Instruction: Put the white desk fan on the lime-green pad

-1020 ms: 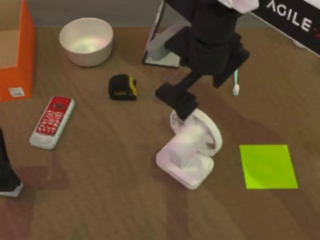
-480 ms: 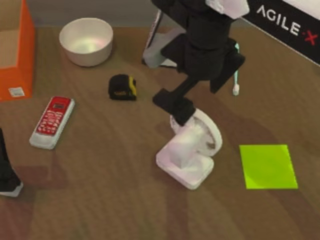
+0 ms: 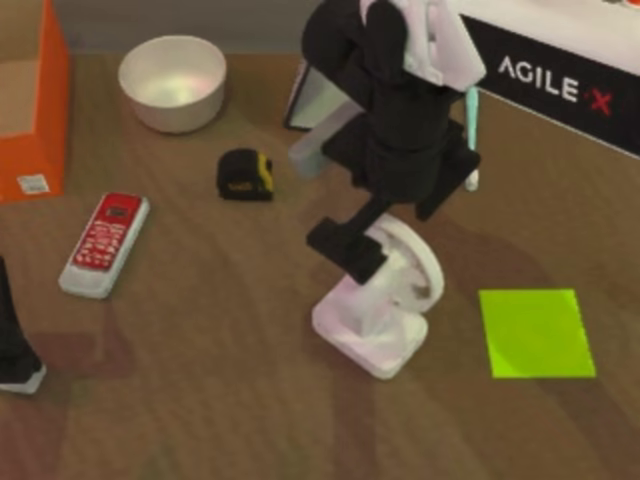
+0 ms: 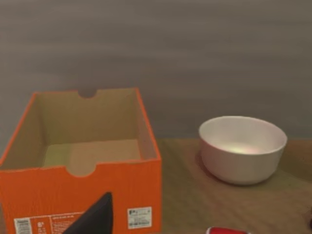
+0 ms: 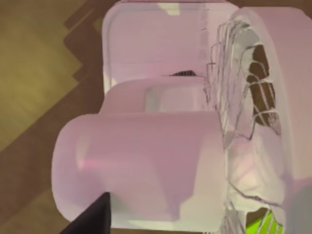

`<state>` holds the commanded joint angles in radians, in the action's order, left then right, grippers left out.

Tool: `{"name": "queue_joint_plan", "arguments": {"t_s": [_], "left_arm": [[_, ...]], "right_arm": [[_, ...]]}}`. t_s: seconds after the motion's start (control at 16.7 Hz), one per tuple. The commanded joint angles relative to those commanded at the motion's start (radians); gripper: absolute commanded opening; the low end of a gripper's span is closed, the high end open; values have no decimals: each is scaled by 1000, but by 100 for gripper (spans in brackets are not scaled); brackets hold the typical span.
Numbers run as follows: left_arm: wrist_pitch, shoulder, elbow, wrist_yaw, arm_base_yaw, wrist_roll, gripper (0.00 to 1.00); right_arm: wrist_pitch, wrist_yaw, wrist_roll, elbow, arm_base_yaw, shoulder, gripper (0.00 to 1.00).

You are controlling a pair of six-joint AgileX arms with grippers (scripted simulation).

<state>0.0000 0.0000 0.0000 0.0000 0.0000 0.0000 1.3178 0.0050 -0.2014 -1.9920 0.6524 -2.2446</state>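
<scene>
Descending: right arm (image 3: 400, 120) has come lower over the table middle since a second ago (approach nearly done).
Fan: white desk fan (image 3: 385, 300) stands unmoved, left of lime-green pad (image 3: 536, 332).
Fingers: right gripper (image 3: 385, 250) straddles the fan's head; closure, cannot tell.
Idle: left gripper (image 3: 15, 350) parked at left edge.

"AGILE" in white letters and a red "X" on the black panel (image 3: 560, 85) at the table's upper right; label on the orange box (image 4: 83, 161) too small to read.
</scene>
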Motion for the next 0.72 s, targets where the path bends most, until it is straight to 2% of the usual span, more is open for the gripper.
{"name": "queue_joint_plan", "arguments": {"t_s": [0.18,0.72], "left_arm": [[0,0,0,0,0,0,100],[0,0,0,0,0,0,100]], "right_arm": [[0,0,0,0,0,0,100],[0,0,0,0,0,0,32]]}}
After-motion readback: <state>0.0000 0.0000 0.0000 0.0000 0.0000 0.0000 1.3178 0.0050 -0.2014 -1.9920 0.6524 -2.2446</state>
